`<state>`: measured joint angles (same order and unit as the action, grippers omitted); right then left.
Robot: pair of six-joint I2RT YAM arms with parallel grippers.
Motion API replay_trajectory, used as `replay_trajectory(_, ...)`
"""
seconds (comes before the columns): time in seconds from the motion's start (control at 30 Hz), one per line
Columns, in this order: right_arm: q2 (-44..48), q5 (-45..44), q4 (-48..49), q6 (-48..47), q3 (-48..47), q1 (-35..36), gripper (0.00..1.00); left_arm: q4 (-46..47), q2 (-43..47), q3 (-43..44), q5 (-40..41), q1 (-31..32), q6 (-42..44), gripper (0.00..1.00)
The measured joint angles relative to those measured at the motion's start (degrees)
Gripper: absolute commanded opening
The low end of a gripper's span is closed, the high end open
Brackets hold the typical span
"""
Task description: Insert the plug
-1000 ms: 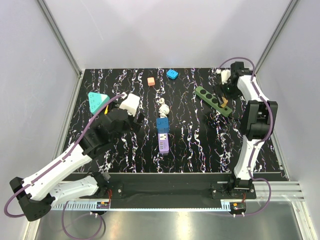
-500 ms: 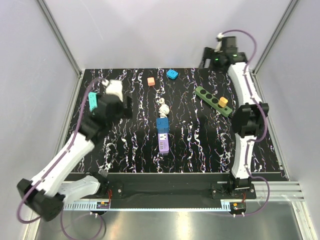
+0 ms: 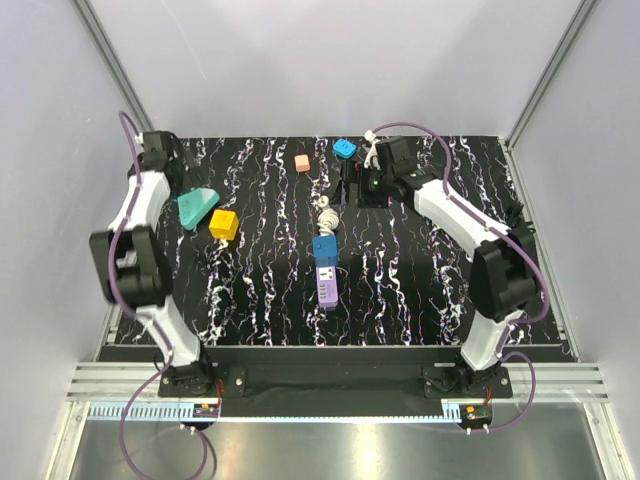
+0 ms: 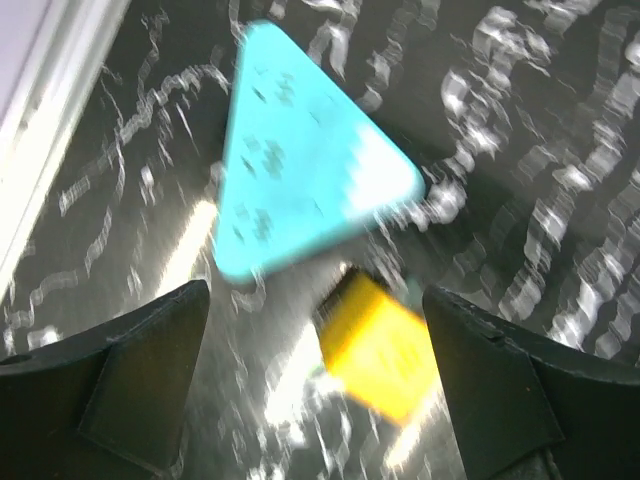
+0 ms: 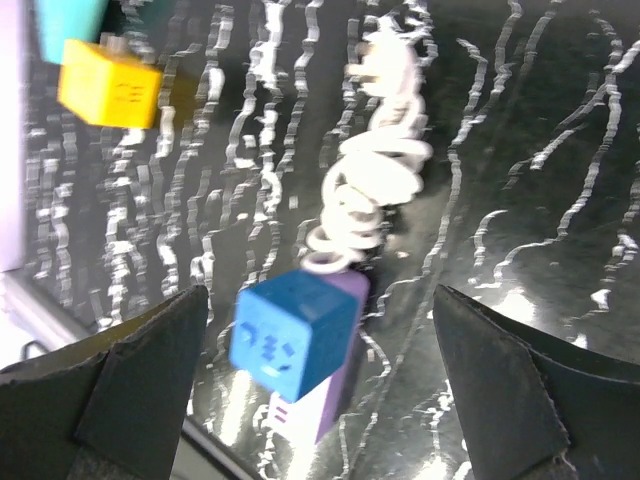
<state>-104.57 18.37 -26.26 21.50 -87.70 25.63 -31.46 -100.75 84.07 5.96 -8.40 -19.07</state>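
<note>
On the dark marbled bench the 2 arms are spread wide, and the main risk, as I judge it, is the right arm's approach. Its claw hangs with its jaws wide apart and nothing in them, just beyond the far end of the cord. If it came down skewed, it could catch the coils rather than the plug body and drag the whole lot sideways. The left claw is also spread apart and empty, well off to the left over the teal triangle. From there it cannot brace anything, so a push on the plug may simply slide the loose purple power strip along the bench instead of seating the pins. The strip lies in the middle of the bench with its long axis running near to far, only slightly tilted. The white coiled cord carries that line on toward the far edge. The blue plug sits at the strip's far end, touching it, with its cord side pointing away from the arm bases. It is close to a cube, so it has no clear long axis of its own. I cannot tell whether it is fully seated. The yellow cube lies just beside the triangle and is no obstacle.
</note>
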Motion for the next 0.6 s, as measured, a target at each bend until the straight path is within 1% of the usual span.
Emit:
replay_trajectory(0.07, 2.51, 1.51, 2.73, 0.39, 2.75, 0.11, 1.0, -0.7, -7.3, 5.79, -1.16, -1.95, 0.87, 0.95)
replay_trajectory(0.13, 4.81, 2.51, 4.7, 0.44, 4.5, 0.28, 1.0, -1.86, -15.63, 13.92, -2.14, -3.28, 2.12, 0.95)
replay_trajectory(0.2, 7.17, 3.02, 6.36, 0.5, 6.16, 0.48, 1.0, -5.18, -24.33, 23.89, -2.25, -3.76, 3.04, 0.98)
replay_trajectory(0.3, 10.01, 3.8, 8.39, 0.83, 7.85, 0.52, 1.0, -8.02, -33.03, 33.62, -2.08, -3.65, 3.34, 0.99)
replay_trajectory(0.37, 11.15, 4.09, 9.51, 0.94, 8.0, 0.52, 1.0, -9.84, -35.5, 35.56, -2.4, -3.54, 3.34, 0.99)
replay_trajectory(0.5, 11.85, 5.07, 11.74, 1.29, 8.02, 0.55, 1.0, -12.5, -36.09, 35.36, -3.04, -3.32, 2.29, 0.91)
replay_trajectory(0.6, 11.8, 5.31, 12.04, 1.44, 8.44, 0.55, 1.0, -11.43, -34.32, 31.76, -3.52, -2.93, 0.72, 0.87)
